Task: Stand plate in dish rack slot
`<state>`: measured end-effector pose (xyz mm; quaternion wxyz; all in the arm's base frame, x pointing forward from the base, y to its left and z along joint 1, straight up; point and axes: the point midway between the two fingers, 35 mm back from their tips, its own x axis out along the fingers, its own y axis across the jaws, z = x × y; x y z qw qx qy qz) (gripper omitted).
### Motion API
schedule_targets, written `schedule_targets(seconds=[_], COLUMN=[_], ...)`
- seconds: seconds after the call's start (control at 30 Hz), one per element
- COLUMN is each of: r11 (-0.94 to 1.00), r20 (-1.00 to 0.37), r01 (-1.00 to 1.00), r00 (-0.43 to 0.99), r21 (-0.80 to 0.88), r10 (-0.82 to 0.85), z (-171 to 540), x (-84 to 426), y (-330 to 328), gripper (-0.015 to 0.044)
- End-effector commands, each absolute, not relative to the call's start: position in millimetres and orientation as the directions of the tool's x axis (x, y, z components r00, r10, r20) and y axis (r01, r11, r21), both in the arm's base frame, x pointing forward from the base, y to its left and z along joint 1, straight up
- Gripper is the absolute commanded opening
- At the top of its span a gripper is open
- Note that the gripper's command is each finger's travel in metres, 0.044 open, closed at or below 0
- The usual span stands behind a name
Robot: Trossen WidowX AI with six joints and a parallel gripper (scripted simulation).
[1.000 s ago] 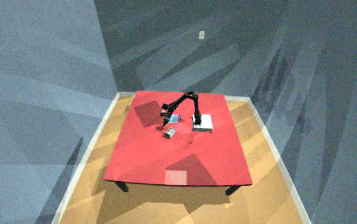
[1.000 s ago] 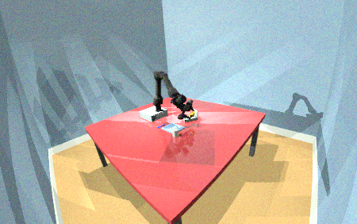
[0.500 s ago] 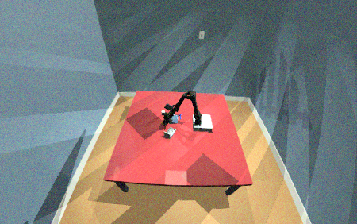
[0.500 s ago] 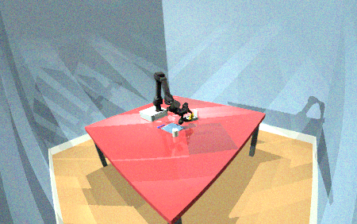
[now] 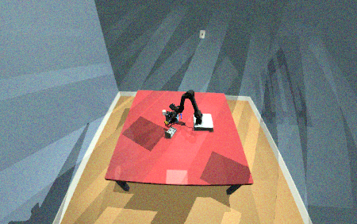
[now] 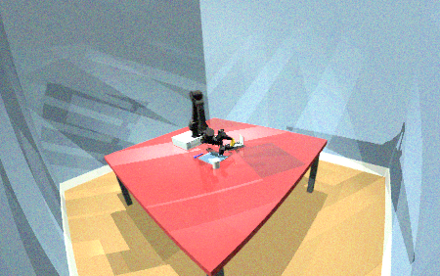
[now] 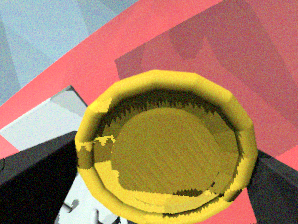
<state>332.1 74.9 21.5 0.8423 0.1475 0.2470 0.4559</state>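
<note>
The yellow plate (image 5: 166,123) (image 6: 233,142) (image 7: 165,150) is held by opposite sides of its rim in my gripper (image 7: 164,150), with its inner face toward the wrist camera. The gripper is shut on it, with one dark finger on each side. The arm reaches low, and the plate looks steeply tilted. The grey-white dish rack (image 5: 170,133) (image 6: 239,145) stands on the table close by. In the wrist view parts of the rack (image 7: 75,207) show at the lower left, partly behind the plate and the left finger. Whether the plate touches the rack or lines up with a slot cannot be told.
The arm stands by a white box (image 5: 205,121) (image 6: 184,141) on the red table (image 5: 178,159) (image 6: 196,210). A small white cup (image 5: 163,113) (image 6: 216,165), a light-blue flat item (image 6: 209,159) and a thin blue item (image 5: 181,116) (image 6: 198,156) lie near the gripper.
</note>
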Motion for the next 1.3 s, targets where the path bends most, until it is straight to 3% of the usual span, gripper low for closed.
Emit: schedule_targets(seconds=[0.0,0.63,1.27], r11=[0.504,0.357,0.345], r20=[-0.222,-0.006,-0.015], r01=[-0.762,-0.934,-0.938], r00=[0.453,0.357,0.345], r21=[0.407,-0.001,-0.026], r10=[0.864,0.934,0.938], z=[21.4,36.8,23.4], x=[320.1,253.9,254.4], y=[72.5,66.5,73.4], gripper=[0.0,0.0,0.0])
